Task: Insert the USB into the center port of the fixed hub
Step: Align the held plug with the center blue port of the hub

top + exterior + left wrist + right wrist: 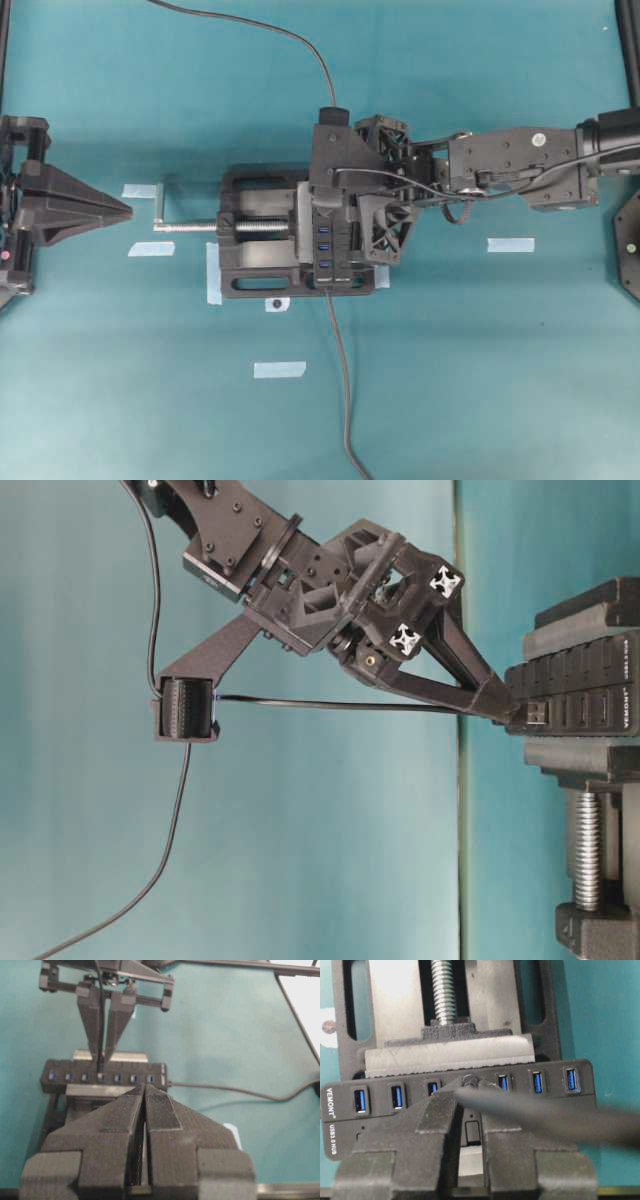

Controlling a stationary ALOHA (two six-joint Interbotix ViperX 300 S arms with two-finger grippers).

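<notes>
**Asker:** Two arms share the scene; which one has the USB (536, 713)?

**Describer:** The right gripper (497, 708) pinches it, jaws nearly together on the small black plug; its metal tip sits at the center port (100, 1077) of the fixed hub (460, 1105), at twelve o'clock from the fingers in the right wrist view; how deep it has gone cannot be told. The left gripper (144, 1091) is parked at nine o'clock from the vise (255, 262), its fingers pressed together on nothing.

**Asker:** How would the plug handle?

**Describer:** Probably light and rigid, but small and smooth, so it could twist in the grip; the thin cable (330, 704) is limp and may tug sideways; holding the plug body close behind the metal tip looks wisest.

**Asker:** Any writing?

**Describer:** White lettering on the hub's end reads "VEMONT" and "USB3.0 HUB".
</notes>
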